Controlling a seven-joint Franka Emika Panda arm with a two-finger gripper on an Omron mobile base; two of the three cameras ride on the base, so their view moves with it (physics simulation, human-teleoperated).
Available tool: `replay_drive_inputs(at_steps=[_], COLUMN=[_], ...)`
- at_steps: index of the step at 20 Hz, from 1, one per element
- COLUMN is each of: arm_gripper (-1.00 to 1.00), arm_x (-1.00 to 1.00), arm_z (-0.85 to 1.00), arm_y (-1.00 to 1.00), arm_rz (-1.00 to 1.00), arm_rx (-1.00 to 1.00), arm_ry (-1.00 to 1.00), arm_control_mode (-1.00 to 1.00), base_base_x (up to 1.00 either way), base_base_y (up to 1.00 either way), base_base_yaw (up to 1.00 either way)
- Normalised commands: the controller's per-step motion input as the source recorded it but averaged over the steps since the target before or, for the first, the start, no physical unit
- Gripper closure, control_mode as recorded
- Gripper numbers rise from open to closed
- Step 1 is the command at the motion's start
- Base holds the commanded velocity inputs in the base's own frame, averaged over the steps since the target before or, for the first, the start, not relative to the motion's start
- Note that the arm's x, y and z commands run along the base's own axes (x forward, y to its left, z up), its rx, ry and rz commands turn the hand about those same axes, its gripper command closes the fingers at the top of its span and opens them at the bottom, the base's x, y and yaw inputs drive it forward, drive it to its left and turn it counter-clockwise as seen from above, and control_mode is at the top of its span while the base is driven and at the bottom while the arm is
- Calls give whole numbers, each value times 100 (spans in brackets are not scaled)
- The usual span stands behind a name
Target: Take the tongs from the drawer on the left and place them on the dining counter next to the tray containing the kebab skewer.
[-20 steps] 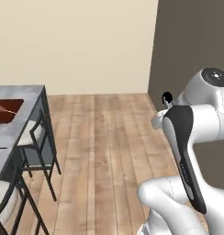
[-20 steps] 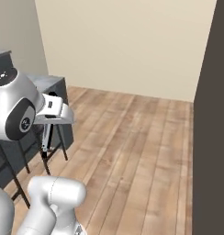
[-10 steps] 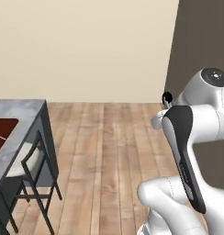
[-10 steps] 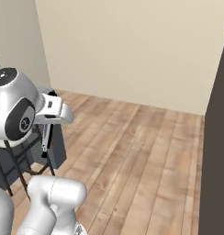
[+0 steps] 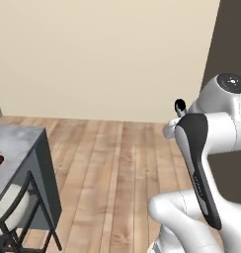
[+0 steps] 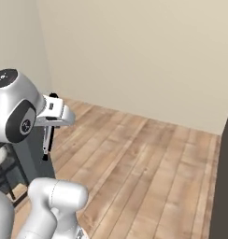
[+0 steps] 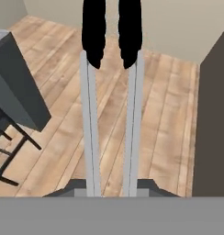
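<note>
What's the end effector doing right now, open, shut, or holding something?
End effector: shut on the tongs, whose two silvery arms with dark tips run out ahead of it over the wooden floor.

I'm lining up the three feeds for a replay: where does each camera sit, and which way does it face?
Left base view: behind the arm's left, facing wood floor and beige wall; arm at right, dining counter at left.
Right base view: behind its right; arm at left, tongs hanging from the gripper.
Hand view: on the hand, looking along the held tongs.
All share floor and wall.
</note>
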Motion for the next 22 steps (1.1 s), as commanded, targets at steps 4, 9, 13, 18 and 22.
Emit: replay_drive_inputs(at_steps=[4,9,13,18,22], arm_gripper=[100,100,100,100,100], arm_x=[0,0,0,0,0], arm_z=[0,0,0,0,0], arm_y=[0,0,0,0,0], arm_rz=[0,0,0,0,0], arm_rx=[0,0,0,0,0], arm_ry=[0,0,0,0,0], arm_control_mode=[100,100,100,100,100], base_base_x=[100,67,2,0,0], base_base_y=[-49,-21,0,0,-6], base_base_yaw=[28,71,100,100,98])
